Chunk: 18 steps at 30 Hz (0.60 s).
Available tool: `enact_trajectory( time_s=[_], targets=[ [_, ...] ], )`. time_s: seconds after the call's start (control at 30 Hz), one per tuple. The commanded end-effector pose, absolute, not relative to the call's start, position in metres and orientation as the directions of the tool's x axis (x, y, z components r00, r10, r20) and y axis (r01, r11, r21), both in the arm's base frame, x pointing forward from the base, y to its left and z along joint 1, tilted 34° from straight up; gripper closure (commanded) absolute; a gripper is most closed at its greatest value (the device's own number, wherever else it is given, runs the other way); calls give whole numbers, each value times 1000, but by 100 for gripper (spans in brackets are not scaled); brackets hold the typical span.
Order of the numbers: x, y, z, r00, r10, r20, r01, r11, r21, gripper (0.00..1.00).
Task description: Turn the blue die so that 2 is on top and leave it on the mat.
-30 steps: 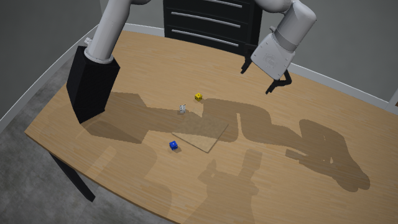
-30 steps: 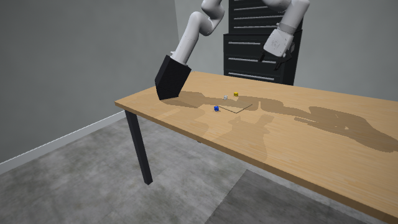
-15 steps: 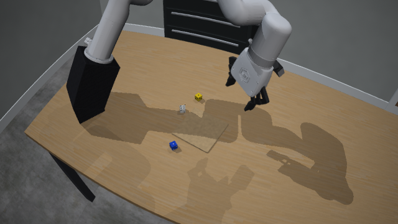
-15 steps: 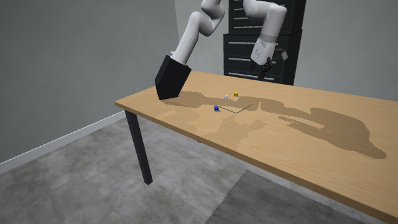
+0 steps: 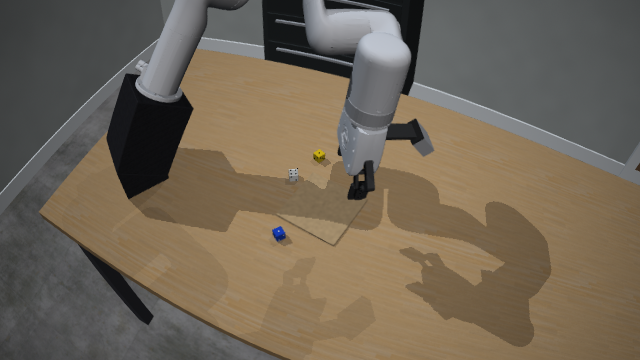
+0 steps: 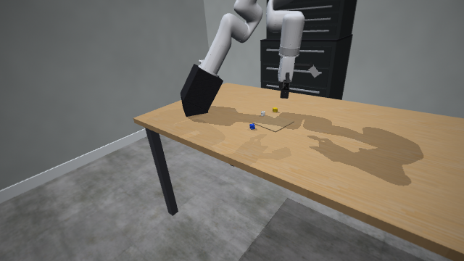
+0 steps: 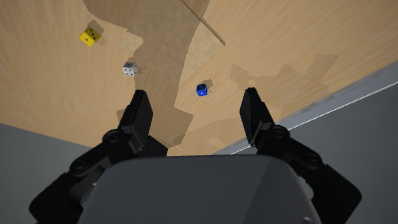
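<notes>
Blue die [image 5: 279,233] farthest left in the top view, flat on the bare wood just off the mat's [image 5: 325,225] near-left edge, not yet on it. Top face too small to read. White die [image 5: 293,174] next, then yellow die [image 5: 319,155], both beyond the mat's far-left edge, apart from each other. Rightmost, gripper [image 5: 361,186] high above the mat's right corner, pointing down, jaws spread wide with nothing between. From the wrist view, blue die [image 7: 201,90] ahead and between the open fingers, well below. Coming move, probably: down and toward the near-left, away from the other two dice.
</notes>
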State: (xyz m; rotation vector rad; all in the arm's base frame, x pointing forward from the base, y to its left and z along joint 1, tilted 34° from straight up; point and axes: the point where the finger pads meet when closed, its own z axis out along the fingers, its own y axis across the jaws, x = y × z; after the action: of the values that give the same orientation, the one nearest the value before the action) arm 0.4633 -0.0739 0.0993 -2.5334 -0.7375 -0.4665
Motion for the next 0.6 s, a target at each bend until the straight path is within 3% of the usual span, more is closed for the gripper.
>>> enact_trajectory(
  time_s=[0.0, 0.33, 0.57],
  targets=[
    [447, -87, 79, 871, 261, 416, 426, -823, -376, 0],
    [408, -108, 42, 942, -19, 335, 142, -881, -451, 0],
    [393, -114, 31, 947, -112, 302, 45, -883, -468, 0]
  ],
)
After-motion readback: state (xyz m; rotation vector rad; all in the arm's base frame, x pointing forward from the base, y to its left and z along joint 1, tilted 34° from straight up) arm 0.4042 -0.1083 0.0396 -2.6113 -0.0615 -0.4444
